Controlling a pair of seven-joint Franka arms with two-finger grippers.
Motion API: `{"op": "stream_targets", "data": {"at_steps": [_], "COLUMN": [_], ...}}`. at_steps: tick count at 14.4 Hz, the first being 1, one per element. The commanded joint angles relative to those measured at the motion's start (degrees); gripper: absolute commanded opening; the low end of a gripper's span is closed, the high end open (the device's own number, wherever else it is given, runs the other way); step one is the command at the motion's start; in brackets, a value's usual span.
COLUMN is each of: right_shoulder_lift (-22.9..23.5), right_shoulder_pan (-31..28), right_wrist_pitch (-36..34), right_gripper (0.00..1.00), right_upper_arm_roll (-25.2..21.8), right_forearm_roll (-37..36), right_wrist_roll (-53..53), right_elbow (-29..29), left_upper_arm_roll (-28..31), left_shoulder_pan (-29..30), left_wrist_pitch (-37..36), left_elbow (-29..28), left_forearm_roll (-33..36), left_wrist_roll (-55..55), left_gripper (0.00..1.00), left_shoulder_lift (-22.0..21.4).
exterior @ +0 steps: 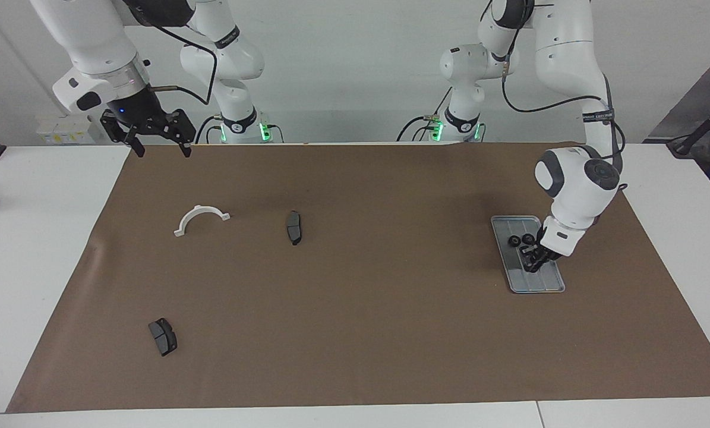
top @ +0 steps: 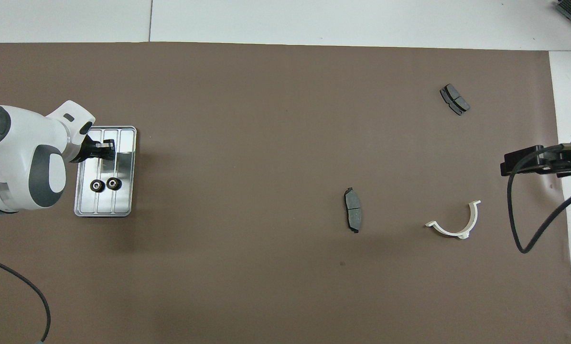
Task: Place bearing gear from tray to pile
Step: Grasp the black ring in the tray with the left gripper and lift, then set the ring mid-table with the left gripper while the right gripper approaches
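The silver-grey ridged tray [exterior: 545, 282] lies on the brown mat at the left arm's end; it also shows in the overhead view [top: 125, 200]. Two small black bearing gears [exterior: 521, 240] lie side by side on it, also seen from overhead [top: 105, 184]. My left gripper [exterior: 532, 263] is low over the tray's middle, just farther from the robots than those two gears. It is shut on a third bearing gear, whose pale centre shows between the fingers [top: 107, 143]. My right gripper [exterior: 157, 147] waits open, high over the mat's edge. No pile of gears shows on the mat.
A dark grey brake pad [exterior: 294, 227] lies mid-mat. A second brake pad [exterior: 163, 336] lies farther from the robots at the right arm's end. A white half-ring clamp [exterior: 200, 217] lies beside the first pad. The brown mat [exterior: 355, 333] covers the white table.
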Motion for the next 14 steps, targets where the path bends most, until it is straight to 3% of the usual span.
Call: {"op": "stream_targets", "data": {"at_steps": [1, 4, 6, 11, 14], "right_shoulder_lift": [-1.6, -1.6, -1.3, 0.7, 2.0], "right_shoulder_pan": [-0.7, -0.3, -0.3, 0.8, 1.5], "right_wrist_pitch": [0.0, 0.4, 1.5, 2.2, 2.9], "right_gripper": [1.00, 1.00, 1.00, 1.00, 1.00], "right_upper_arm_roll": [0.4, 0.4, 0.4, 1.0, 1.0], "right_forearm_roll": [0.8, 0.7, 0.7, 0.2, 0.1], "right_wrist_roll": [-0.2, 2.0, 2.0, 2.0, 2.4], "right_elbow": [-1.8, -1.8, -1.8, -0.3, 1.1], "left_upper_arm_roll": [0.4, -0.3, -0.4, -0.3, -0.3], "left_shoulder_pan": [-0.4, -1.2, -5.1, -19.3, -27.5], "left_wrist_pitch": [-6.5, -18.3, -20.5, -17.1, -9.0], "left_elbow": [3.6, 12.3, 14.4, 13.2, 9.9], "left_forearm_roll": [1.2, 0.6, 0.3, 0.0, 0.0], "left_wrist_roll": [-0.8, -7.2, -14.9, -35.2, -45.6], "left_gripper": [0.00, 0.00, 0.00, 0.00, 0.00], "left_shoulder_lift": [-1.1, -1.5, -1.8, -2.0, -0.8]}}
